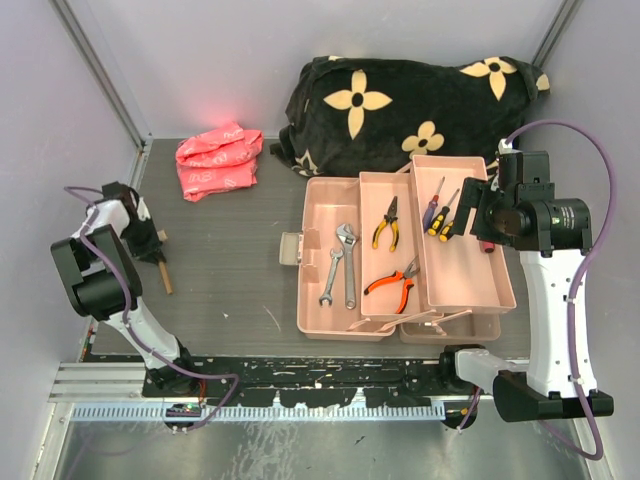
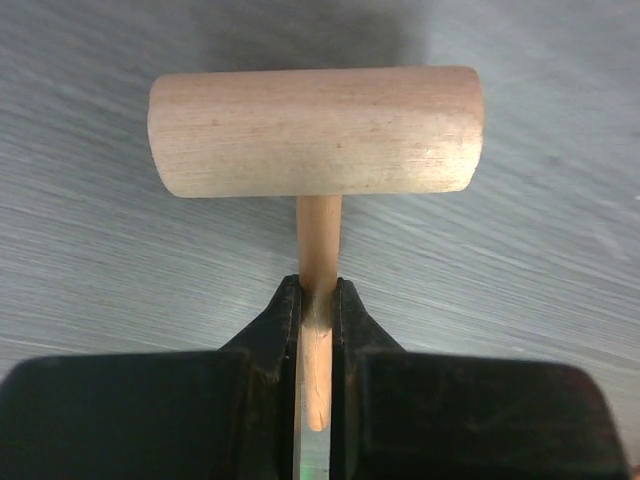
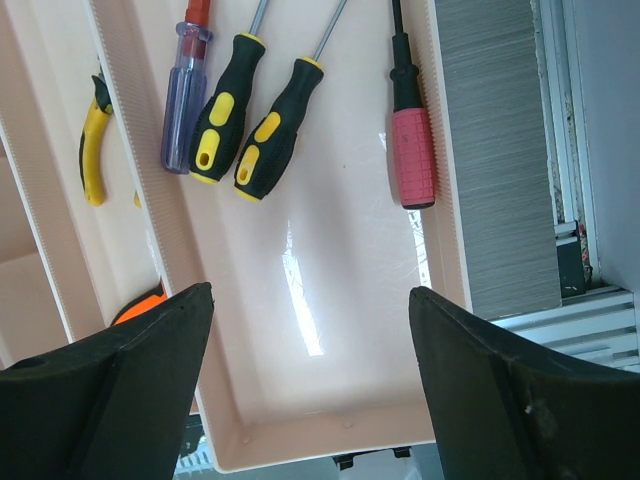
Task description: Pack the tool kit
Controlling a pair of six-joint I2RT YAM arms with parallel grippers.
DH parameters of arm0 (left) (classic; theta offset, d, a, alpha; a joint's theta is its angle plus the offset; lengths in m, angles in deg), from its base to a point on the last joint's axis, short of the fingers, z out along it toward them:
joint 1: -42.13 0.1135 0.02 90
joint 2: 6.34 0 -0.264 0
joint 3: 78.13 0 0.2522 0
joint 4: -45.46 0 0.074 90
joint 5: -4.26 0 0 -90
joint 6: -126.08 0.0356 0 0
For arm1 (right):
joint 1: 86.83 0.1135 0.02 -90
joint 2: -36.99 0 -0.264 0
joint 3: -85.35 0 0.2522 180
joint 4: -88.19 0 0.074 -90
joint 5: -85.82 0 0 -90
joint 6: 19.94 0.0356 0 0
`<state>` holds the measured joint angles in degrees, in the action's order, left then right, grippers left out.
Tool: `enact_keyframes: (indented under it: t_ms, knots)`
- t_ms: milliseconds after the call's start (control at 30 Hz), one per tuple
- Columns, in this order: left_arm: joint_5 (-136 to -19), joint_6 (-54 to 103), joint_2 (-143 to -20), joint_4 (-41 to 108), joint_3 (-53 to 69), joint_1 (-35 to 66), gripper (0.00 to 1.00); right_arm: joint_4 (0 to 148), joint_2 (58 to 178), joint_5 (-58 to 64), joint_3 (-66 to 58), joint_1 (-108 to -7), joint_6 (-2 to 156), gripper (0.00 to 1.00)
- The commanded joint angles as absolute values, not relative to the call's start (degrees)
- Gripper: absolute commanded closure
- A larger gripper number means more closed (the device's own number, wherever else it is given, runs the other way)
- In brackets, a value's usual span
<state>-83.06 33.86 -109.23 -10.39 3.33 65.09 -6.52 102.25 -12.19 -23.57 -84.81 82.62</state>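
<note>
The toolbox [image 1: 318, 205] sits open on the worktop [image 1: 220, 280], its trays fanned out in steps to the right so that every level can be reached from above. In its lowest, leftmost part two wrenches [image 1: 340, 265] lie side by side. The middle tray [image 1: 378, 260] holds yellow pliers [image 1: 386, 222] toward the back and orange pliers [image 1: 393, 283] toward the front. The right tray [image 1: 470, 270] carries four screwdrivers [image 3: 218, 120] bunched at its far end, handles toward the bare near end: two black-and-yellow, one clear purple, one red. The right claw [image 3: 310, 292] hangs over that tray with its jaws spread wide and nothing between them, and from overhead it hides part of that row. The one tool outside the toolbox is a wooden mallet [image 2: 315, 130], well to the left of it, on or just over the worktop; I can't tell which. The left claw [image 2: 318, 290] is clamped on its thin handle just below the head. That seems a sensible hold to me, since the head looks too fat for the fingers and a grip close to it should keep the weight from swinging. Just behind the toolbox is one black flowered fabric [image 1: 400, 95], and back to its left one pink bag [image 1: 218, 160].
</note>
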Motion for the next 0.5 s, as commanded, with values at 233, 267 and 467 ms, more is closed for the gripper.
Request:
enact_keyframes:
  t_ms: [233, 267, 467]
  knots:
    - [-56.5, 17.8, -99.4, -16.8, 35.3, 44.8, 1.0, -3.7, 100.7, -11.9, -23.5, -84.9, 82.5, 0.15]
    - [-54.8, 15.2, -98.8, -15.1, 36.5, 41.7, 1.0, -3.6, 100.5, -11.8, -23.3, -84.9, 82.6, 0.15]
    - [-52.3, 4.2, -97.4, -5.8, 36.0, 25.0, 1.0, -4.5, 99.1, -11.8, -22.8, -84.9, 82.8, 0.16]
